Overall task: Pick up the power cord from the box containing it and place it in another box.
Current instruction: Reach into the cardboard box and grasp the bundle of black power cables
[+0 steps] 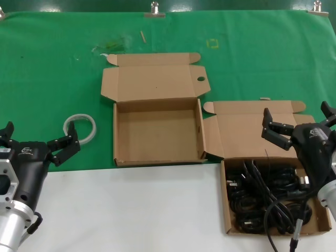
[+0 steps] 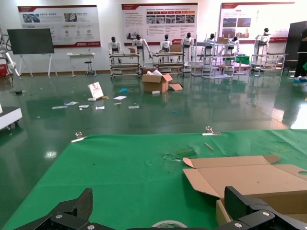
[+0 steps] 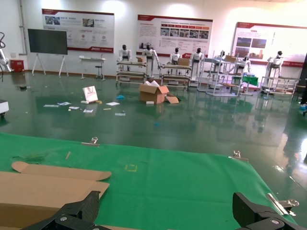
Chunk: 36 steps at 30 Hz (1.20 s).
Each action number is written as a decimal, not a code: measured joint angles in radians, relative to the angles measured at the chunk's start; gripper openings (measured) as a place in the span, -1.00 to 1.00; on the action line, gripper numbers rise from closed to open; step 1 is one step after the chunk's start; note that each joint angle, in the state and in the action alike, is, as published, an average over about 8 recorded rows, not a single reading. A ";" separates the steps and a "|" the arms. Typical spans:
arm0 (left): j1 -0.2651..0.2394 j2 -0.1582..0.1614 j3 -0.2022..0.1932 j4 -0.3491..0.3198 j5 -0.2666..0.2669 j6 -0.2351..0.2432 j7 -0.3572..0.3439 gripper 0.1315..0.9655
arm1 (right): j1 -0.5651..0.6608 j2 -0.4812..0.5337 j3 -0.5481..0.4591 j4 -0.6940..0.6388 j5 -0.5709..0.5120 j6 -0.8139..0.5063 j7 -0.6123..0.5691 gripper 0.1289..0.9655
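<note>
Across the middle of the head view sit two open cardboard boxes on the tabletop (image 1: 157, 205), whose far part is covered by a green cloth (image 1: 52, 63) and whose near part is white. At centre frame, another box (image 1: 157, 157) shows a plain brown floor with nothing in it, its flap lid folded back toward the top of the frame with one round hole. At lower right, the box containing it (image 1: 227, 210) holds a heap of many black cords (image 1: 262, 199); the single power cord cannot be told apart from the rest of the heap. One thicker black cable (image 1: 273, 231) loops over that box's near edge toward the bottom of the frame.

At left of centre a white ring (image 1: 80, 128) lies flat on the cloth, just beside the left gripper (image 1: 37, 143) and well apart from both boxes. Three metal clips (image 1: 155, 9) pin the cloth at the top edge.

The left gripper sits at lower left above the cloth, its fingers (image 1: 67, 146) spread wide and holding nothing. The right gripper (image 1: 302, 123) hangs at the right edge over the far part of the full box, its fingers (image 1: 273, 128) also spread wide, gripping nothing and clear of the cords; its body hides part of the heap. Both wrist views show the dark fingertips (image 2: 76, 208) (image 3: 81, 211) far apart, with the hall beyond.
</note>
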 joint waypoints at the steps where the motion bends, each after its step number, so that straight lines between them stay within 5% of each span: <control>1: 0.000 0.000 0.000 0.000 0.000 0.000 0.000 1.00 | 0.000 0.000 0.000 0.000 0.000 0.000 0.000 1.00; 14: 0.000 0.000 0.000 0.000 0.000 0.000 0.000 1.00 | -0.017 0.031 -0.030 0.062 0.037 0.019 0.023 1.00; 26: 0.000 0.000 0.000 0.000 0.000 0.000 0.000 0.87 | -0.232 0.315 -0.222 0.412 0.224 0.109 0.076 1.00; 36: 0.000 0.000 0.000 0.000 0.000 0.000 0.000 0.55 | -0.375 0.394 -0.273 0.300 0.277 0.163 0.069 1.00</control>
